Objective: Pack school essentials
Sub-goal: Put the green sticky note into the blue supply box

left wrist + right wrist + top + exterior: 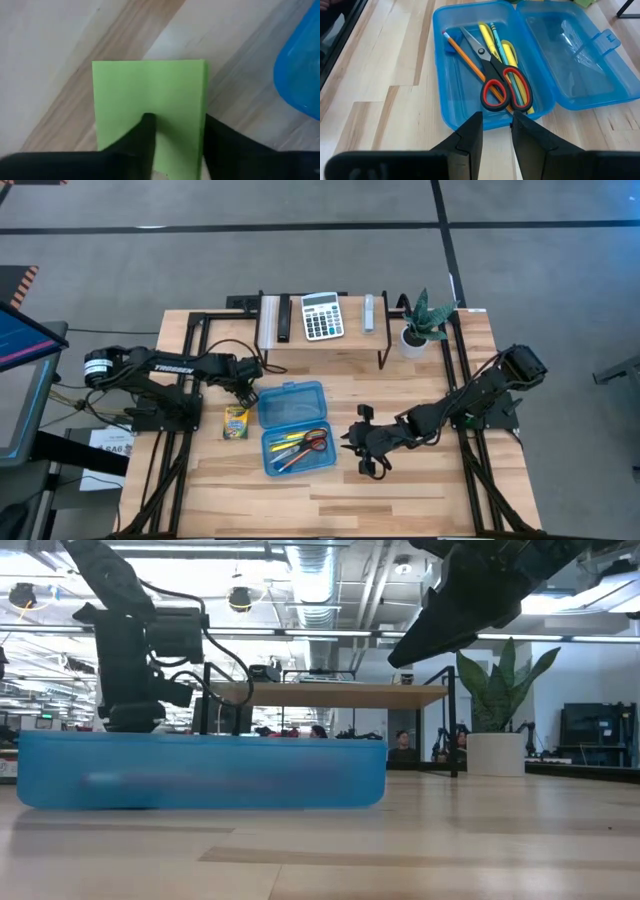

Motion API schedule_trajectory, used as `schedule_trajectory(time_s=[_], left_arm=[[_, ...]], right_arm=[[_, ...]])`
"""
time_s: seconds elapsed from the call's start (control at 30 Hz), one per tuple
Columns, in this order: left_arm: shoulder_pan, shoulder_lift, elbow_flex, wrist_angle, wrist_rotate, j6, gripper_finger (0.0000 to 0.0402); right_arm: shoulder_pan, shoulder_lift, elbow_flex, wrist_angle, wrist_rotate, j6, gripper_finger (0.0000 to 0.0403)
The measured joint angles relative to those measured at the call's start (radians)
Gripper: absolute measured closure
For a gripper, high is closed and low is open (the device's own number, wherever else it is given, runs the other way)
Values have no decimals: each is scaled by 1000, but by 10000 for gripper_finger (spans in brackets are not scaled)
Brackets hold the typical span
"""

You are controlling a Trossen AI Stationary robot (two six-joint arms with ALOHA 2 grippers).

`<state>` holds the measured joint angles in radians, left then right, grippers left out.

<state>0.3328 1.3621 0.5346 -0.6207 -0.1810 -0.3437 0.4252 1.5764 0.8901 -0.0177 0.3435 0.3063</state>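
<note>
A lime-green sticky-note pad [150, 90] lies flat on the wood table beside the blue pencil box. My left gripper [177, 122] points down over it, open: one finger is above the pad's top face, the other just outside its side edge. In the high view this gripper [245, 388] hides the pad. The blue pencil box [295, 428] lies open and holds pencils and the red-handled scissors [502, 87]. The yellow-green crayon box [236, 422] lies to the left of it. My right gripper [496, 125] hovers open and empty at the box's right side. My left gripper comes at the pad from above. One fingertip [148, 125] stands over the top face and the other beside the pad's side edge [204, 115]. I cannot tell whether either finger touches it. The pad lies flat on the table.
A low rack at the far edge carries a grey-white calculator [322, 315] and some small items. A potted plant [420, 325] stands at the far right. Bare tabletop [400, 500] stretches along the near side. A screen [20, 340] sits off the table's left.
</note>
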Motion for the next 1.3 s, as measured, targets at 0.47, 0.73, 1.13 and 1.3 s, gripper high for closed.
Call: schedule_trajectory(time_s=[0.47,0.73,1.13,1.3], left_arm=[[-51,11,126,-171,-25,-19,397],[-231,7,351,-303,-99,-128,400],[-686,96,426,-6,-224,-341,401],[-751,239,485,6,-273,-386,393]], right_arm=[[0,0,0,0,0,0,280],[0,0,0,-5,-1,0,280],[0,0,0,-8,-1,0,280],[0,0,0,-5,0,0,280]])
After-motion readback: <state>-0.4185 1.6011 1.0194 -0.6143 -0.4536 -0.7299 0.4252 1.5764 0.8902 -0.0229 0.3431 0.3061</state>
